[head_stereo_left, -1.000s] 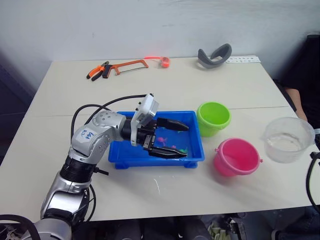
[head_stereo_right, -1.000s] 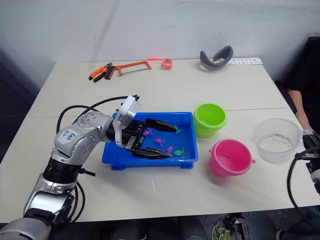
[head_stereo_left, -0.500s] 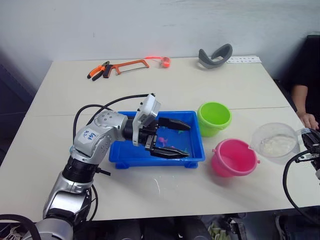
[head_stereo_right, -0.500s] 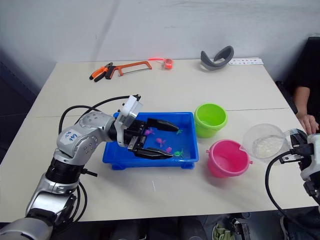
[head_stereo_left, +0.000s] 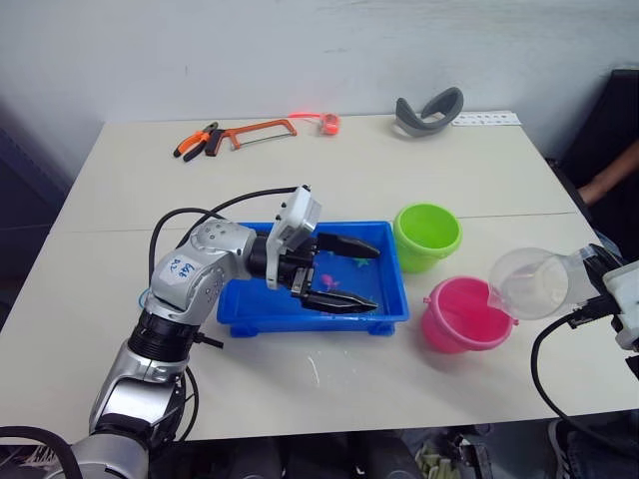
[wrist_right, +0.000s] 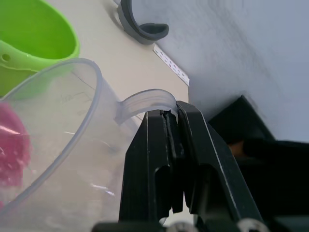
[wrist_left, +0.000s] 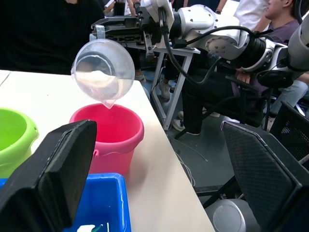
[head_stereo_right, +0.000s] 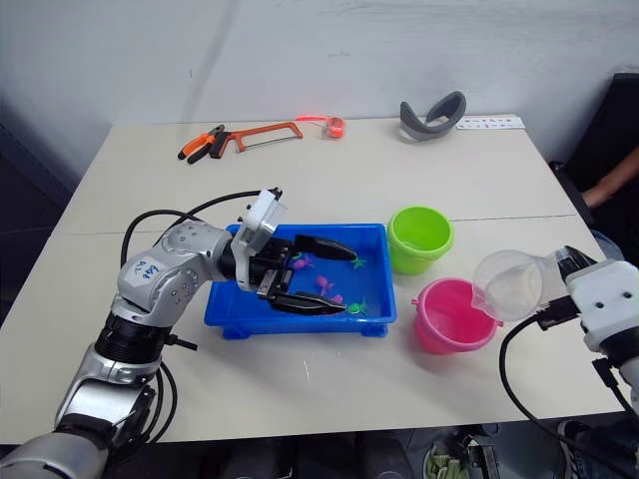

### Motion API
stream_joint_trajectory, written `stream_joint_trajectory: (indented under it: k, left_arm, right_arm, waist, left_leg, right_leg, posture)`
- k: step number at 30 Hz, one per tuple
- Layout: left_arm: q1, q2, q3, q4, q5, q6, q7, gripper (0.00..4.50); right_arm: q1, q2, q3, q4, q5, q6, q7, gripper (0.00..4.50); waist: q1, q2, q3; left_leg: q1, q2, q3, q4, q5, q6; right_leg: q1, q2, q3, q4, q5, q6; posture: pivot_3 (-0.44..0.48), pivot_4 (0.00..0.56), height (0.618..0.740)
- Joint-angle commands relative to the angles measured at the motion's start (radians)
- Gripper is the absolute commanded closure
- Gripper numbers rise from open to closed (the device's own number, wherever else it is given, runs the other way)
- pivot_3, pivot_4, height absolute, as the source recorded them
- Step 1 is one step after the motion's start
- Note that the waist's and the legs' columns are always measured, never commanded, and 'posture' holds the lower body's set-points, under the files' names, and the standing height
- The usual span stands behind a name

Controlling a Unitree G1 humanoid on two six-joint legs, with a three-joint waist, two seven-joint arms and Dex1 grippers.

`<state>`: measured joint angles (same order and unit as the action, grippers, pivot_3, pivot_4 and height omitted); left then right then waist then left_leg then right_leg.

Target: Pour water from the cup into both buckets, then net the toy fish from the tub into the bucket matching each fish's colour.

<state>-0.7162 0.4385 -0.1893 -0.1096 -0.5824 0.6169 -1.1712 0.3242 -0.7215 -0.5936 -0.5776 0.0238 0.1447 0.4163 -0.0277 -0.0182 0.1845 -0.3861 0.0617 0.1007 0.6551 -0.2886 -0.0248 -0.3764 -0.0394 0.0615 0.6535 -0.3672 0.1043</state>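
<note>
We are at the pouring part, and from what we can see it is just getting going, so the green pail and all the fishing are left to do. Starting on the left, our left gripper (head_stereo_left: pixel 344 271) hangs over the tub (head_stereo_left: pixel 245 311) with its two black fingers spread wide and nothing between them. The tub is blue and sits in the middle of the table (head_stereo_left: pixel 120 200). Inside it we see the toy fish (head_stereo_right: pixel 321 283), a few pink ones and at least one green one near the corner closest to the pails. We cannot spot the net, so we do not know where it is. Next comes the green bucket (head_stereo_left: pixel 427 236), just past the tub's far right corner, and it looks empty and dry to us. In front of it sits the pink bucket (head_stereo_left: pixel 464 314), and we cannot tell if any water is in it. On the right, our right gripper (wrist_right: pixel 170 129) has its fingers pressed together on the handle of the cup (head_stereo_left: pixel 532 284). The cup is tipped on its side, with its lip right over the pink bucket's right rim. A little water sits low in the cup near the lip. At the back of the table lie a hacksaw (head_stereo_left: pixel 258 132) and pliers (head_stereo_left: pixel 196 140), well away from our things.
</note>
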Motion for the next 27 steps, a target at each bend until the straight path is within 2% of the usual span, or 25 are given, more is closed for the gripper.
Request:
stream_joint_trajectory:
  k: [1,11,17,25,27]
  left_arm:
    - [-0.022,-0.005,0.002,-0.021,0.002,-0.020,-0.006,0.00]
    - [-0.022,0.000,0.001,-0.016,0.010,-0.032,-0.014,0.00]
    - [-0.033,-0.015,-0.003,0.006,0.020,-0.049,-0.015,0.00]
    - [-0.028,-0.023,-0.008,0.003,0.022,-0.048,-0.016,0.00]
    - [-0.025,-0.024,-0.008,0.006,0.026,-0.049,-0.013,0.00]
  right_arm:
    - [-0.007,-0.018,-0.014,-0.012,-0.089,-0.076,-0.009,4.47]
    - [-0.019,0.001,0.008,-0.002,-0.196,-0.158,0.002,4.47]
    - [-0.032,0.066,0.007,0.003,-0.043,-0.078,0.054,4.47]
    - [-0.042,0.144,-0.061,-0.016,0.056,0.077,0.024,4.47]
    - [-0.067,0.184,-0.111,-0.016,0.144,0.149,-0.001,4.47]
  waist:
    - [0.000,0.000,0.000]
    - [0.000,0.000,0.000]
    - [0.000,0.000,0.000]
    - [0.000,0.000,0.000]
    - [0.000,0.000,0.000]
  left_leg:
    - [0.000,0.000,0.000,0.000,0.000,0.000]
    - [0.000,0.000,0.000,0.002,0.000,0.000]
    - [0.000,0.000,0.000,0.004,0.000,0.000]
    - [0.000,0.000,-0.001,0.005,0.000,0.000]
    - [0.000,0.000,-0.001,0.005,0.000,0.000]
  right_leg:
    - [0.000,0.000,0.000,0.000,0.000,0.000]
    - [0.000,0.000,-0.001,0.001,0.000,0.000]
    - [0.001,0.000,-0.001,0.003,0.000,0.000]
    - [0.001,0.000,-0.001,0.003,0.000,0.000]
    - [0.001,0.001,-0.001,0.003,0.000,0.000]
  posture:
    - [0.000,0.150,0.740]
    - [0.000,0.150,0.740]
    - [0.000,0.150,0.740]
    - [0.000,0.150,0.740]
    - [0.000,0.150,0.740]
